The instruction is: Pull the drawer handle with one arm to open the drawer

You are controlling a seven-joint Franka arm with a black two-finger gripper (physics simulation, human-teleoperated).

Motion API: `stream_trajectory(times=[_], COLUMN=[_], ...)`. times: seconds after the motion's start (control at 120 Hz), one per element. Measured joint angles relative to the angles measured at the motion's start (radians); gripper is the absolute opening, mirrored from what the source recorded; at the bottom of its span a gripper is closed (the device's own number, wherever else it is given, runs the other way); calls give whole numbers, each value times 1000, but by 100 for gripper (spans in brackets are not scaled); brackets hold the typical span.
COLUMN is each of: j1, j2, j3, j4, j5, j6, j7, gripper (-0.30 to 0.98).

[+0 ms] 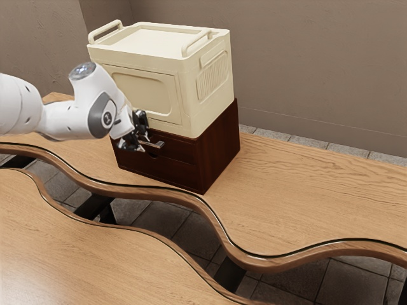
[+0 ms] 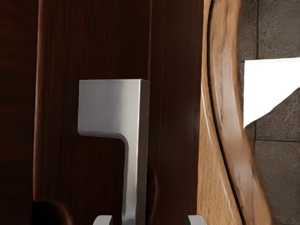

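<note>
White seven-joint robot arm [image 1: 62, 121] with a black two-finger gripper [image 1: 145, 141] at the silver, squared metal handle [image 2: 110, 107] of a dark red-brown wooden drawer box [image 1: 219, 149].
A small mark on the arm's grey-ringed joint is too small to read. The arm comes in from the exterior view's left, bends at that joint and slopes down to the box front. The gripper is open, its fingertips [image 2: 103, 220] apart on either side of the handle's bar, touching neither side of it. The handle is on the upper part of the box front, which looks flush. The box stands on a pale wooden table [image 1: 305, 184], one corner near the wavy edge, beneath a cream plastic crate [image 1: 152, 95] with two raised handles.
</note>
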Motion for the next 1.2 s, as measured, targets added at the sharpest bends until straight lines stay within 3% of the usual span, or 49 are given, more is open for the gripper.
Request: stream_trajectory(times=[0.375, 1.2], j1=[1, 2], j2=[-15, -145], j3=[1, 0], j4=[-14, -191], j5=[-23, -25], j6=[3, -11], j7=[4, 12], gripper=[1, 2])
